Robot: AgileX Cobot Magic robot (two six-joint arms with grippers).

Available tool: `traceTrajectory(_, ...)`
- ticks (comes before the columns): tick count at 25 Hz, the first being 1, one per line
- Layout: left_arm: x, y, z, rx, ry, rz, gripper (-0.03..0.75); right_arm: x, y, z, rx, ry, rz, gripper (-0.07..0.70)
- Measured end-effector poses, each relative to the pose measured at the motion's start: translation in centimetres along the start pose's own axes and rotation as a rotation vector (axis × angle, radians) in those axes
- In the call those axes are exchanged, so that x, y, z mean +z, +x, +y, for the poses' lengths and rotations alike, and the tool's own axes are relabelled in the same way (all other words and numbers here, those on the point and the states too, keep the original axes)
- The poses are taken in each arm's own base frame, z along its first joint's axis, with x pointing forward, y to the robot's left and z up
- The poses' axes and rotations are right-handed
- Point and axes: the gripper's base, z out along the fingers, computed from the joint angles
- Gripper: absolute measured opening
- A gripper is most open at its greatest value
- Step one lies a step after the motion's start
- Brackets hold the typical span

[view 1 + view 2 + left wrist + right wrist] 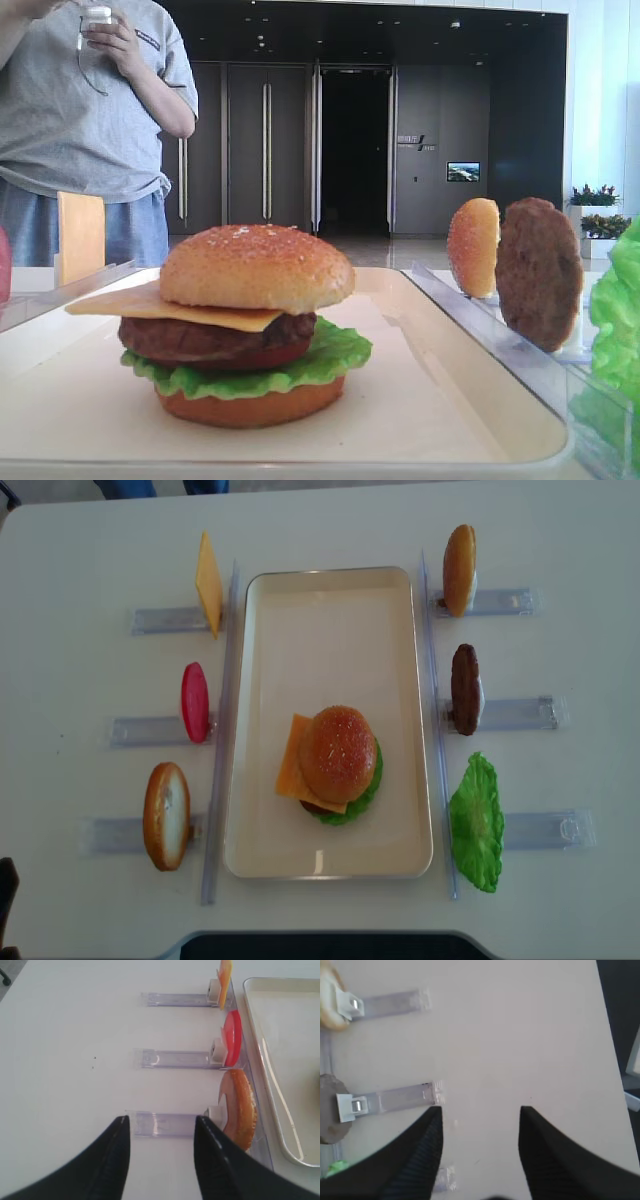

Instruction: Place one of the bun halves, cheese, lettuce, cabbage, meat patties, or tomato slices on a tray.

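On the cream tray (260, 680) stands a stacked burger. A sesame crown bun half (340, 752) tops cheese (290, 765), a meat patty (200, 340), a tomato slice and lettuce (250, 375). Racks on the left hold cheese (208, 584), a tomato slice (194, 702) and a bun half (166, 815). Those on the right hold a bun half (459, 570), a meat patty (464, 688) and lettuce (476, 822). My left gripper (161, 1118) is open over bare table beside the left bun half (240, 1107). My right gripper (481, 1108) is open and empty.
Clear plastic racks (150, 730) flank both long sides of the tray. A person in a grey shirt (90, 110) stands behind the table at the far left. The table's right edge (607, 1035) shows in the right wrist view.
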Motion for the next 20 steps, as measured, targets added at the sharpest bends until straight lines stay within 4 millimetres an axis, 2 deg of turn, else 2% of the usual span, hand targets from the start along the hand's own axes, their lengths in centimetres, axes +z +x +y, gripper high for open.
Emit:
traceTrajectory(4,0.0,0.0,0.0,-0.001,0.000,0.000,0.327,-3.5,2.4,0.2,-0.005,0.000,-0.111,0.363)
traceTrajectory(11,0.0,0.0,0.0,-0.001,0.000,0.000,0.327,-8.1,10.1,0.5,-0.042,0.002,-0.298,0.362)
traceTrajectory(15,0.0,0.0,0.0,-0.001,0.000,0.000,0.327,-8.4,13.7,0.5,-0.051,0.001,-0.349,0.362)
traceTrajectory(20,0.0,0.0,0.0,0.000,0.002,0.000,0.327,-6.9,17.4,0.1,-0.061,0.043,-0.356,0.362)
